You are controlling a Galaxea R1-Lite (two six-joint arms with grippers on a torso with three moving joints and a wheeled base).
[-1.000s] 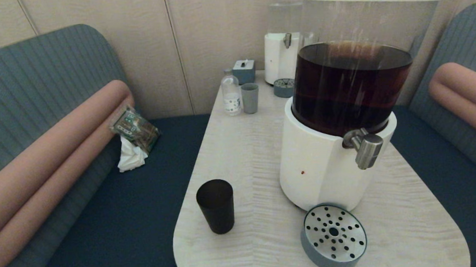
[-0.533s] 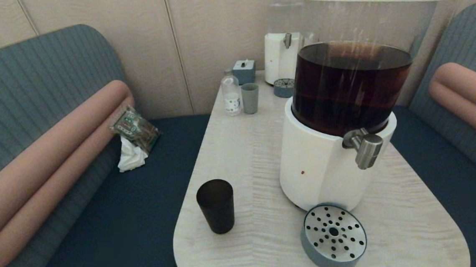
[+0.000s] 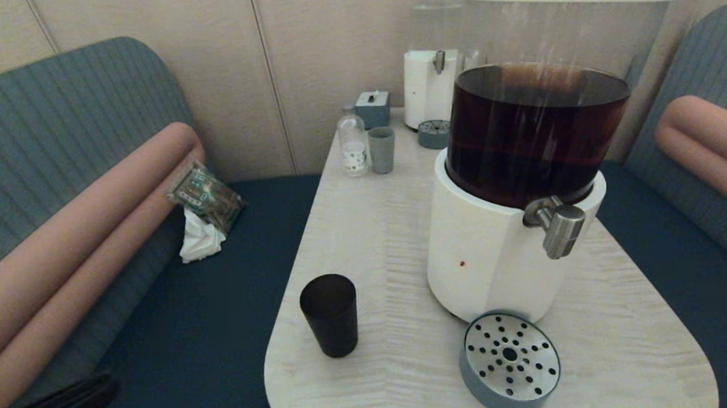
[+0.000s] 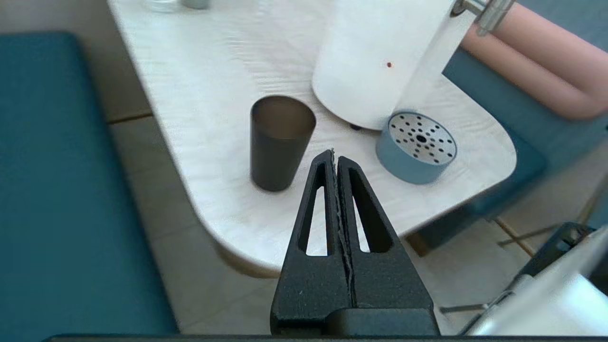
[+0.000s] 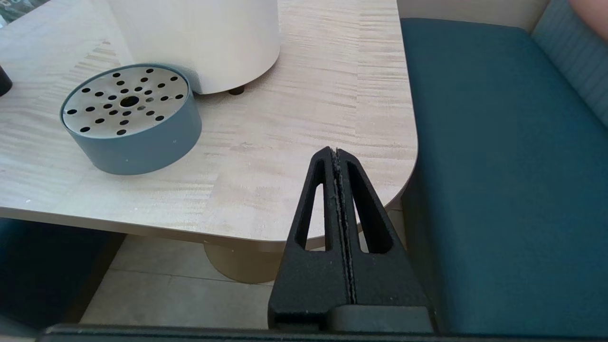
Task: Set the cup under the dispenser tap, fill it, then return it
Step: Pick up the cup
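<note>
clearly nothing is done yet: the cup (image 3: 330, 325) stands empty on the table (image 3: 379, 241), left of the dispenser, well apart from the tap (image 3: 557, 222). left gripper (image 4: 335, 156) is out over the left bench, away from it, fingers closed on nothing; right gripper (image 5: 335, 154) idles, closed too.

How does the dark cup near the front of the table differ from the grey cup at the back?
The dark cup is near-black and stands alone at the table's near left edge; the grey cup is pale grey-green and stands far back, right beside a small clear bottle. The dark cup tapers clearly toward its base; the grey cup looks straighter. Both are upright, handleless and untouched by either gripper.
</note>
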